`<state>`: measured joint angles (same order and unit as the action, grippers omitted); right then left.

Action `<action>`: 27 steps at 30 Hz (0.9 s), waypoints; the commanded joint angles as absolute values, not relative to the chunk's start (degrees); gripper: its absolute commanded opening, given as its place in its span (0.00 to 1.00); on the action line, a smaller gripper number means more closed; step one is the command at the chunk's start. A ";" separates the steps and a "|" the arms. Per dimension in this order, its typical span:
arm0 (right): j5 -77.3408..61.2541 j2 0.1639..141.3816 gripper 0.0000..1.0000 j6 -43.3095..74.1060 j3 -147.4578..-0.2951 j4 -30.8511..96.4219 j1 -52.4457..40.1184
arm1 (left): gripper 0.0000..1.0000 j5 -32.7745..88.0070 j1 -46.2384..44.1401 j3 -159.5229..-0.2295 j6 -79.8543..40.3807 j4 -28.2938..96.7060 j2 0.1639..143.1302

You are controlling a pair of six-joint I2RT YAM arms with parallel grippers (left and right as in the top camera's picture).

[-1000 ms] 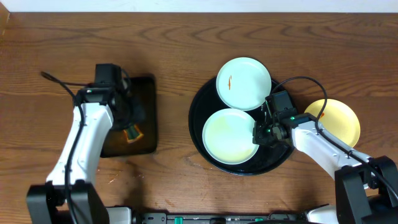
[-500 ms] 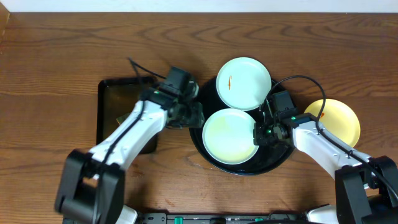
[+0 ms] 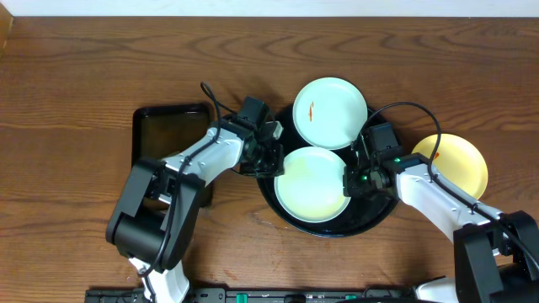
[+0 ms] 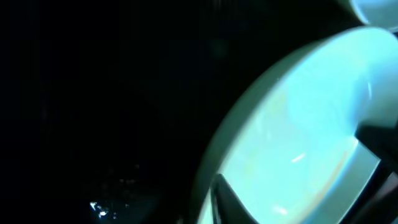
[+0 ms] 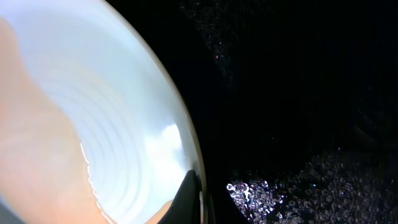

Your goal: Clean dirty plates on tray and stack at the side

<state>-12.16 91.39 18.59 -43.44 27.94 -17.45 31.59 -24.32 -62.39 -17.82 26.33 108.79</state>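
The front mint-green plate [image 3: 312, 185] on the round black tray [image 3: 370, 215] is pinched at its right rim by the right fingers [image 3: 350, 181]. The left fingers [image 3: 271, 160] are set at its left rim, and they are nearly shut.

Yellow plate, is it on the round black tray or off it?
Off it. The yellow plate lies on the wood tabletop, right of the round black tray.

Round tray [image 3: 337, 229] centre-right on table [image 3: 84, 67], w/ 2 plates on it: front plate [image 3: 312, 185] nearer, rear plate [image 3: 330, 112] behind it, overhanging far rim. Third plate [image 3: 459, 164] on table just beside tray, rt side; small tray [image 3: 156, 135] to left.
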 commanded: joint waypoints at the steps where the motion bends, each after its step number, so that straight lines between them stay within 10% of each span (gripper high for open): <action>1: -11.68 92.90 0.01 16.62 -41.95 28.03 -17.45 | 0.08 34.28 -24.69 -63.07 -17.39 26.00 109.38; 11: -18.15 92.88 0.02 9.37 -42.33 28.05 -17.43 | 0.07 41.69 -24.49 -63.07 -10.74 24.77 109.38; 17: -24.45 92.88 0.23 4.16 -42.35 28.18 -15.81 | 0.08 44.62 -24.12 -63.07 -7.84 23.86 109.38; 27: -36.99 92.88 0.31 -0.95 -42.35 28.77 -9.13 | 0.07 45.87 -24.08 -63.07 -4.86 23.88 109.38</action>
<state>-26.52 92.25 2.24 -42.87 28.91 -10.46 39.86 -23.27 -62.37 -6.55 24.32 109.10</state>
